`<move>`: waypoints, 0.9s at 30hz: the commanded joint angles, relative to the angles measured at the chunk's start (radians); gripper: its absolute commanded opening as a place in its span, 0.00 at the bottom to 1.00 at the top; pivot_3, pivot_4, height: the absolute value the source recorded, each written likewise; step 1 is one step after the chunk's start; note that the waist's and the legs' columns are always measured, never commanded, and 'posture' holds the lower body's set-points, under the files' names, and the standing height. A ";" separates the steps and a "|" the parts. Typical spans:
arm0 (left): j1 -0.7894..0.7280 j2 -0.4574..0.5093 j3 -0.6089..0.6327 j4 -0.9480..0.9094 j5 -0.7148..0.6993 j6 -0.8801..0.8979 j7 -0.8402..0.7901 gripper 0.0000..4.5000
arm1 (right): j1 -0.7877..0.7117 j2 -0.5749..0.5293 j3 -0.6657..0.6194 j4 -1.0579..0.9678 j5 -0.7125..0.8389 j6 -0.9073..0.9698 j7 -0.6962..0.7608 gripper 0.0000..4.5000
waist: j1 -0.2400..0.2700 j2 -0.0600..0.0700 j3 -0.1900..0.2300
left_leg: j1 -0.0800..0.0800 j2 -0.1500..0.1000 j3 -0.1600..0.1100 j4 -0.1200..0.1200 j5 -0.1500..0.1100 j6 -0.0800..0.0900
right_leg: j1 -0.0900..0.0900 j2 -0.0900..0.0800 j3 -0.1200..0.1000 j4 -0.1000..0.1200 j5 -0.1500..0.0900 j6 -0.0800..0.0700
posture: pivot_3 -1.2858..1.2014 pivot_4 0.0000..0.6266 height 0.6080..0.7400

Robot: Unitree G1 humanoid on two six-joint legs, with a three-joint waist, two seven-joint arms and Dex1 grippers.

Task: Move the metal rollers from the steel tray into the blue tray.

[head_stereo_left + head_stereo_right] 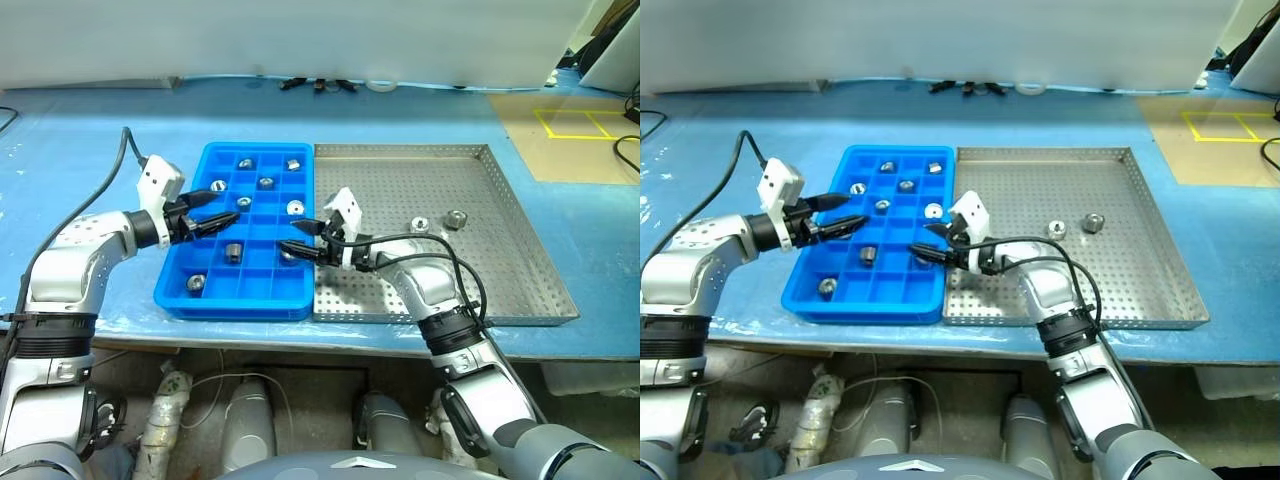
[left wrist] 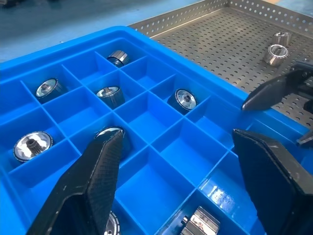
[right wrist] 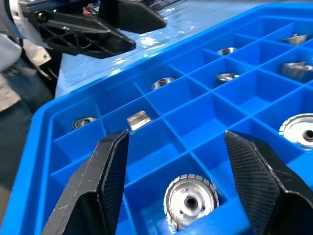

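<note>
The blue tray (image 1: 205, 160) lies left of the steel tray (image 1: 400, 185), the two side by side. Several metal rollers sit in the blue tray's compartments, one of them (image 1: 233, 251) near its front. Two metal rollers (image 1: 420, 224) (image 1: 456, 218) rest on the steel tray's perforated floor. My right gripper (image 1: 292, 237) hovers open over the blue tray's right side; a roller (image 3: 190, 200) lies in the compartment just below its fingers. My left gripper (image 1: 222, 208) is open over the tray's left middle, holding nothing.
Both trays rest on a table with a blue cover (image 1: 80, 130), close to its front edge. Small black items (image 1: 315, 84) lie at the back. Yellow tape marks (image 1: 575, 120) show on a tan board far right. A black cable (image 1: 125, 150) runs from my left wrist.
</note>
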 commanded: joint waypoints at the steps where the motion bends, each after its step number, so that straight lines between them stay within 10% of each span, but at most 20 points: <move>1: -0.041 -0.022 -0.007 -0.016 -0.017 -0.020 -0.010 0.83 | -0.018 -0.038 -0.098 -0.050 0.013 -0.060 -0.042 0.73 | 0.001 0.000 0.000 | 0.000 0.000 0.000 0.000 0.000 0.000 | 0.000 0.000 0.000 0.000 0.000 0.000 | 0.50 0.24 1.00; 27: -0.283 -0.349 -0.248 0.160 0.043 -0.147 -0.134 0.83 | 0.083 -0.197 -0.290 0.206 -0.107 -0.287 -0.295 0.73 | -0.043 0.000 0.000 | 0.000 -0.001 0.001 0.004 -0.002 0.004 | 0.001 0.000 0.000 0.000 0.000 0.000 | 0.45 0.24 1.00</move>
